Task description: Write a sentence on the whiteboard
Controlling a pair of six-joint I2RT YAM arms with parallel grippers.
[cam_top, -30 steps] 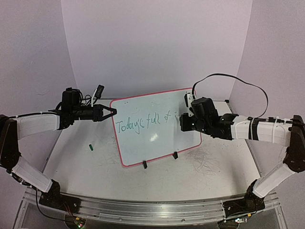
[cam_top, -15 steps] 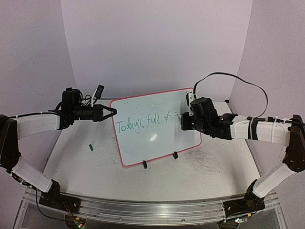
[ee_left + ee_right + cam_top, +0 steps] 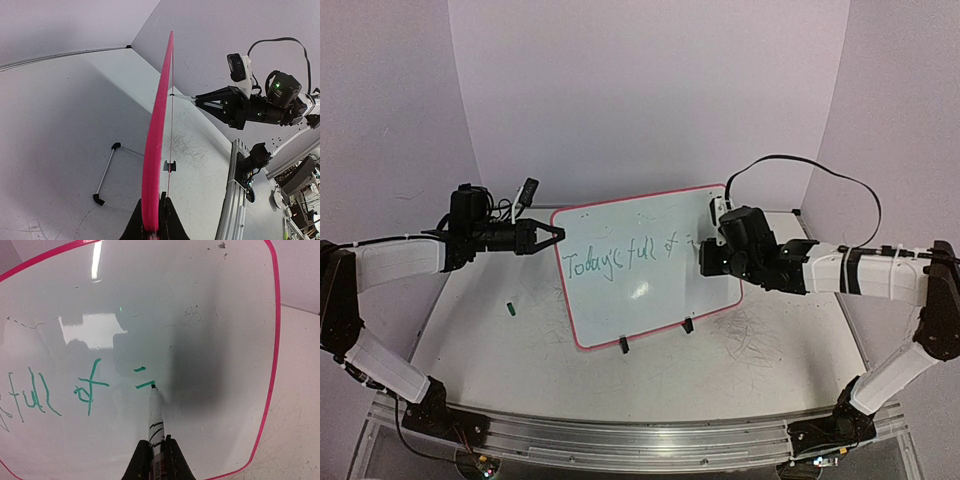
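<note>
Table [image 3: 520, 360], near edge: scuffed, with old ink marks. A small green piece [image 3: 509, 309] lies at 8 o'clock from the board, apart from everything. It may be a pen cap, but it is too small to tell.

Mid-table: the whiteboard [image 3: 650, 300] stands on edge on two black clip feet [image 3: 623, 345]. The sentence [image 3: 620, 255] runs in one green line and reads "Today's full of" so far. Two short strokes of the next word sit at 3 o'clock from "of".

Left gripper [image 3: 152, 227], at 9 o'clock on the board: fingers closed onto the pink frame, one on each face, bracing it.

Right gripper [image 3: 153, 452], at 3 o'clock on the board: fingers clamped on the pen [image 3: 155, 415]. The tip touches the white surface at the right end of the lower stroke.

Step in hand, as I judge it: forming the first letter of the word after "of".
- Use light, even pressure, since a hard push would rock the board on its feet.
- The left clamp needs to be firm against that push.
- Lift the tip clear between strokes to avoid drag lines.
- Hold to the baseline of "full of".
- Bare board toward 3 o'clock is limited, so letters should be compact.

Containers: none seen in any view.
</note>
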